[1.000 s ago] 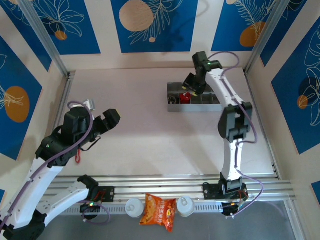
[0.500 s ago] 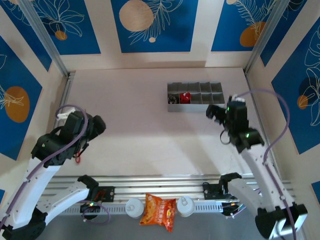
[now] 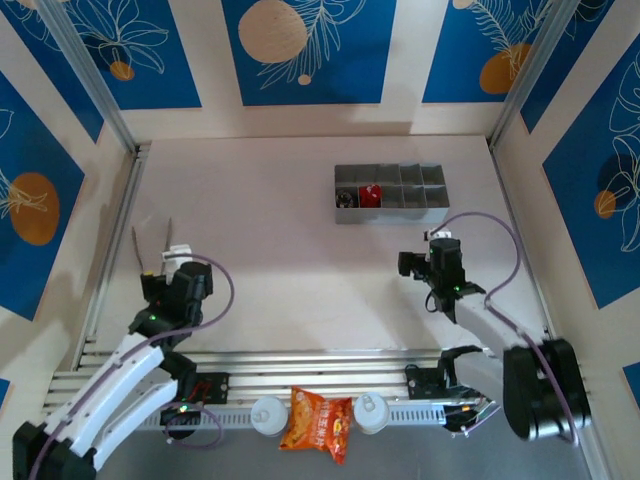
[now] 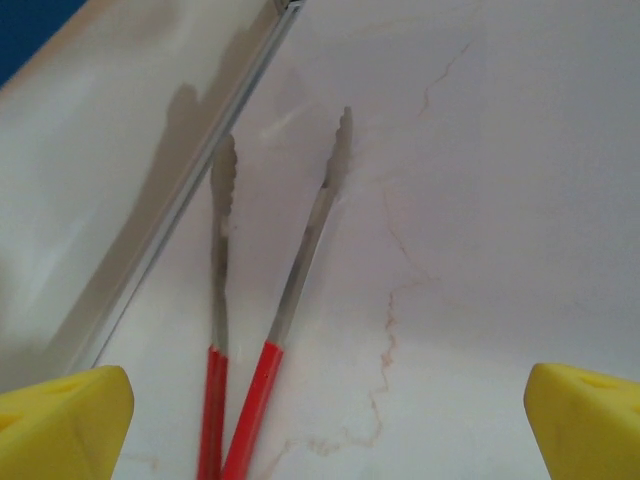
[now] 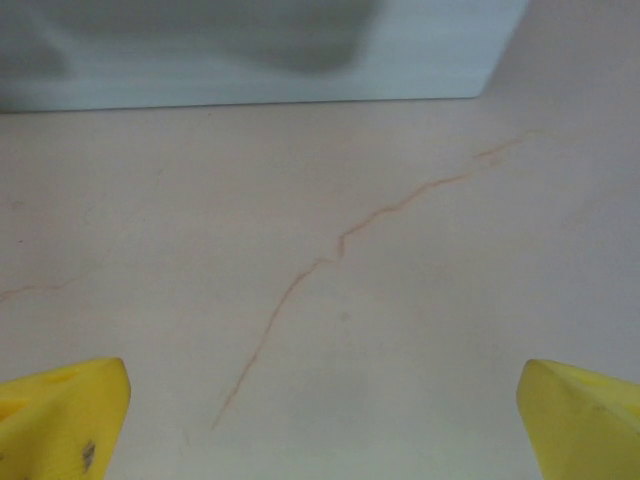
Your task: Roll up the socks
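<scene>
The pale bench (image 3: pixel 270 230) has thin brown cracks. A grey divided tray (image 3: pixel 390 215) stands on its far right part. Metal tongs (image 4: pixel 297 275) with red handles lie beside the left rail (image 4: pixel 183 190).

Left hand (image 4: pixel 320 425) and right hand (image 5: pixel 322 415) hang low, fingers spread.

You see silver tongs (image 4: pixel 297 270) with red handles on a pale table (image 4: pixel 500 200) veined with thin reddish lines, a red sock (image 3: pixel 370 196) in a grey tray (image 3: pixel 345 214), and an orange snack bag (image 3: pixel 318 422).
</scene>
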